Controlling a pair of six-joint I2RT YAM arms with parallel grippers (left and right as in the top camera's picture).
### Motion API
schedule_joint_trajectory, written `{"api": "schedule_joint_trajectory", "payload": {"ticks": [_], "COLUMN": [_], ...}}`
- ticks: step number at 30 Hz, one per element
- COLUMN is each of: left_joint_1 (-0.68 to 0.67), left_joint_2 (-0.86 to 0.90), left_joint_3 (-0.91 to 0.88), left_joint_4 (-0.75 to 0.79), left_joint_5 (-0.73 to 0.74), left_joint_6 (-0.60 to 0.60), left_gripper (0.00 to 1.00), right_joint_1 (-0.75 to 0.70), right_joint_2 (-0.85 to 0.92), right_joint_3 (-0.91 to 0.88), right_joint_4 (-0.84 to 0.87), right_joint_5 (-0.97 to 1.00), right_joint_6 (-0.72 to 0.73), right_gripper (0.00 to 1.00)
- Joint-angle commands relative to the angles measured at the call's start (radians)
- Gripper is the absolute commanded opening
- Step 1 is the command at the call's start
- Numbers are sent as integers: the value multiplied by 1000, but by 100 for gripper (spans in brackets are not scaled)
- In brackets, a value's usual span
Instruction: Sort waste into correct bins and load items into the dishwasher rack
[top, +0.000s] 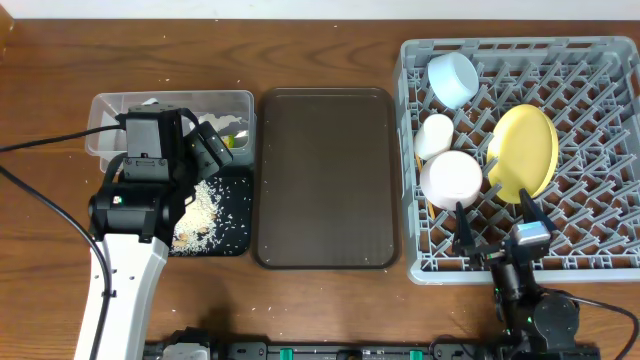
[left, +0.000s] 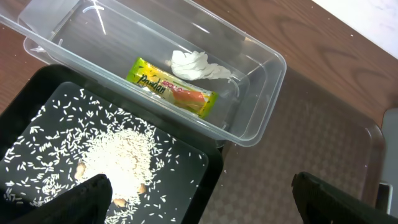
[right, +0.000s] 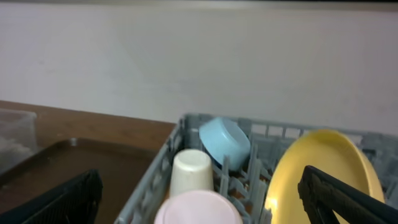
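Observation:
A yellow-green wrapper (left: 172, 87) and a crumpled white tissue (left: 196, 65) lie in the clear tub (left: 261, 106). Loose rice (left: 118, 155) is heaped in the black tray (left: 186, 180) beside it. My left gripper (left: 208, 194) hangs open above the black tray's right edge, holding nothing. In the grey rack (top: 600, 150) stand a blue bowl (top: 452, 77), a white cup (top: 434, 135), a pinkish bowl (top: 451, 178) and a yellow plate (top: 523, 152) on edge. My right gripper (top: 497, 222) is open and empty at the rack's near edge, facing those dishes (right: 191, 171).
A large brown serving tray (top: 325, 180) lies between the two bins and the rack. A black cable (top: 40, 145) runs across the table on the left. A few stray grains dot the wood in front of the trays.

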Motion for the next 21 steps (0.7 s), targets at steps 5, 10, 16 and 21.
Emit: {"api": "schedule_joint_trajectory", "payload": {"ticks": [5, 10, 16, 21], "left_joint_1": [4, 4, 4, 4], "left_joint_2": [-4, -4, -4, -4], "left_joint_3": [13, 13, 13, 13], "left_joint_4": [0, 0, 0, 0], "left_joint_5": [-5, -5, -5, -5], "left_joint_6": [6, 6, 6, 6], "left_gripper": [95, 95, 95, 95], "right_joint_1": [-48, -57, -58, -74], "right_joint_2": [-7, -7, -7, -7], "right_joint_3": [-40, -40, -40, -40], "right_joint_4": [-19, -77, -126, -124], "right_joint_5": [0, 0, 0, 4], "right_joint_6": [17, -35, -117, -128], "right_gripper": [99, 99, 99, 99]}}
